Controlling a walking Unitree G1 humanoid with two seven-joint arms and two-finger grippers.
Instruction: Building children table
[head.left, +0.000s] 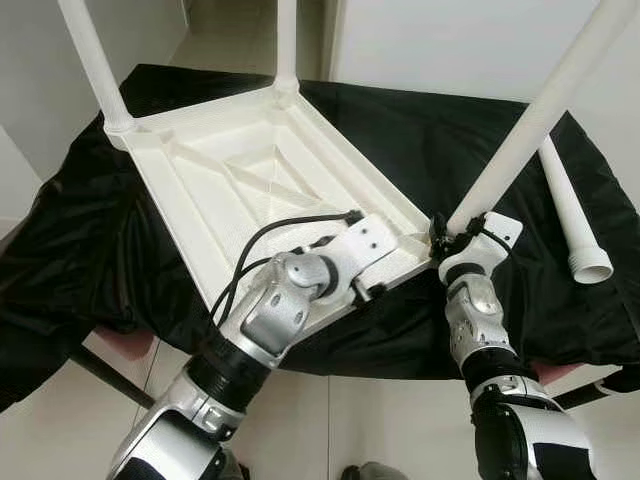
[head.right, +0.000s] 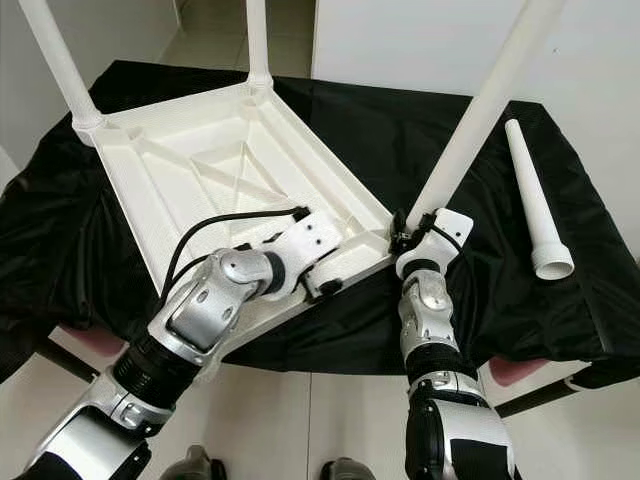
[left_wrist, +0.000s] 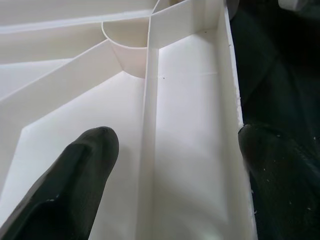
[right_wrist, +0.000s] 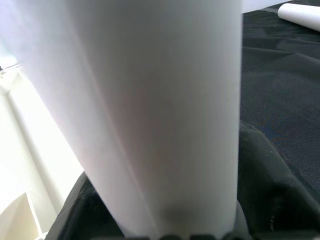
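Tabletop lies upside down on a black cloth, sockets up for fitting legs. Left gripper, fingers spread across the near rim, is moving. Right gripper, closed on a tilted leg, holds it at the near-right corner. A spare leg lies at right.

Overall light: bright, even and soft indoors; no single source can be told.
Shadows: faint ones lie inside the ribs of the white tabletop.
Contrast: the black cloth swallows detail, its folds barely readable.
Glare: mild sheen on the silver arms.
Head views: sharp, with straight lines bowing slightly near the edges.
Right wrist view: the table leg is very close, soft and pale.
Left wrist view: one near black finger is blurred.
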